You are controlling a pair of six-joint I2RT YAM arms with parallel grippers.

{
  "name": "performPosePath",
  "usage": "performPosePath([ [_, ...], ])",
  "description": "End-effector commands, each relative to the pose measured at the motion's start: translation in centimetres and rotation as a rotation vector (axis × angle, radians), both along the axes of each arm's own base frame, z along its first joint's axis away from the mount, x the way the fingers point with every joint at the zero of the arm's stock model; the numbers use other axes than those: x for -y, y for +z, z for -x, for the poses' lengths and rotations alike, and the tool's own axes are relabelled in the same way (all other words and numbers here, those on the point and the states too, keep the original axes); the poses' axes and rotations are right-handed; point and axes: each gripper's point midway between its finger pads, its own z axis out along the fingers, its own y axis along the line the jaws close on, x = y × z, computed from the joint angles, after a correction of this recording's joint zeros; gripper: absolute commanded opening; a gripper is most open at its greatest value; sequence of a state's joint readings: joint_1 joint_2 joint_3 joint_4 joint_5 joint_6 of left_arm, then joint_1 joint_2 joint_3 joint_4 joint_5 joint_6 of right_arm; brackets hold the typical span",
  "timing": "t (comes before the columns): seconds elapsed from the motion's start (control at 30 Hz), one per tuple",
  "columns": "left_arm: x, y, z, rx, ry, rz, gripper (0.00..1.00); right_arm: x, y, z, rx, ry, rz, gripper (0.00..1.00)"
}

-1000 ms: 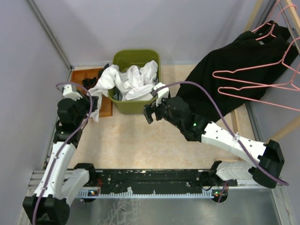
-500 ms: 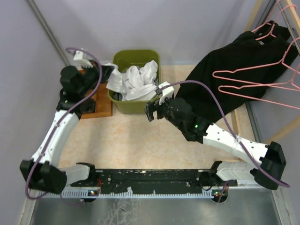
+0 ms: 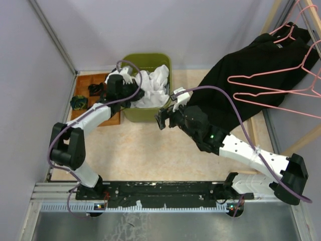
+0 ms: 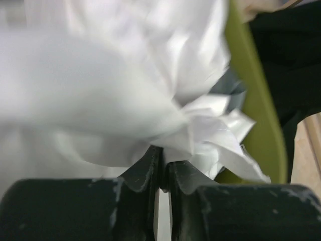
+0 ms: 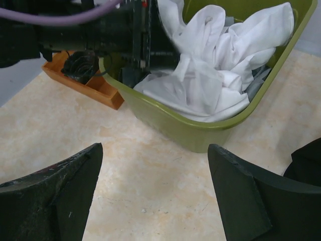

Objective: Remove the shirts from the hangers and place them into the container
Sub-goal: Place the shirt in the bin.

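At the far left of the overhead view you will find the wooden tray [image 3: 86, 80], set just beside the container [image 3: 143, 115] and holding a small dark item that cannot be identified. Moving right, note that the left arm reaches across the tray to the container's left rim, with the left gripper [image 4: 160, 150] directly over the container. On the left wrist view, confirm that its fingers [image 4: 145, 168] stand almost together, with only a thin slit between them, and that a gathered fold of the white shirt [image 3: 153, 85] is pinched at their tips. The white shirt lies bunched inside the container and fills most of it. A strip of grey cloth [image 5: 257, 85] shows beneath it near the right wall (how much grey cloth lies below cannot be seen). Next, locate the right gripper [image 5: 153, 191] just in front of the container's near right corner, above the bare table [image 3: 150, 150]. Its jaws are spread wide and nothing lies between them. Further right, observe the black shirt [image 3: 251, 85], which hangs from a pink hanger [image 3: 288, 32] on the wooden rack [image 3: 273, 15] at the upper right. Its lower part trails toward the table behind the right arm. Another bare pink hanger [image 3: 229, 80] sits in front of the black shirt. Whether it touches the cloth cannot be told.
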State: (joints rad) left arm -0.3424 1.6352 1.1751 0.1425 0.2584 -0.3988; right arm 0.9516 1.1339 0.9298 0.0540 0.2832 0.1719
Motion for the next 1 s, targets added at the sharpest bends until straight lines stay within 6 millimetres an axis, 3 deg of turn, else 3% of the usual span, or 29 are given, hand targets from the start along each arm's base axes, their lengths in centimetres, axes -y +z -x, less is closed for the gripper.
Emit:
performPosePath([
  [0.0, -0.8, -4.2, 1.8, -0.117, 0.032, -0.043, 0.25, -0.4, 1.0, -0.1, 0.001, 0.0, -0.032, 0.85],
  [0.07, -1.1, -2.4, 2.0, -0.08, 0.04, -0.038, 0.38, -0.5, 0.6, -0.2, -0.004, -0.003, -0.018, 0.86],
  [0.17, -1.5, 1.6, 2.3, 0.012, 0.034, -0.049, 0.45, -0.7, 0.3, -0.3, -0.01, -0.001, -0.01, 0.86],
  [0.23, -2.3, 4.7, 2.3, 0.075, 0.061, -0.063, 0.54, -0.7, 0.3, -0.3, -0.012, 0.0, -0.009, 0.86],
  [0.4, -5.9, 10.7, 2.4, 0.212, 0.212, -0.098, 0.82, -0.5, -0.1, -0.4, -0.016, -0.006, 0.006, 0.86],
  [0.5, -8.3, 12.6, 2.2, 0.254, 0.283, -0.1, 0.91, -0.5, 0.0, -0.3, -0.013, -0.007, 0.006, 0.86],
  [0.6, -10.8, 12.1, 1.2, 0.217, 0.327, -0.097, 0.92, -0.5, 0.2, -0.3, -0.012, -0.004, 0.003, 0.86],
  [0.73, -13.0, 9.4, -0.6, 0.134, 0.349, -0.076, 0.92, -0.5, 0.0, -0.2, -0.018, 0.001, 0.005, 0.86],
  [0.87, -13.7, 5.7, -2.1, 0.03, 0.342, -0.032, 0.91, -0.7, -0.2, 0.0, -0.035, 0.012, 0.003, 0.86],
  [0.97, -13.7, 4.2, -3.0, -0.014, 0.324, 0.0, 0.9, -0.7, -0.2, 0.2, -0.043, 0.021, 0.004, 0.86],
])
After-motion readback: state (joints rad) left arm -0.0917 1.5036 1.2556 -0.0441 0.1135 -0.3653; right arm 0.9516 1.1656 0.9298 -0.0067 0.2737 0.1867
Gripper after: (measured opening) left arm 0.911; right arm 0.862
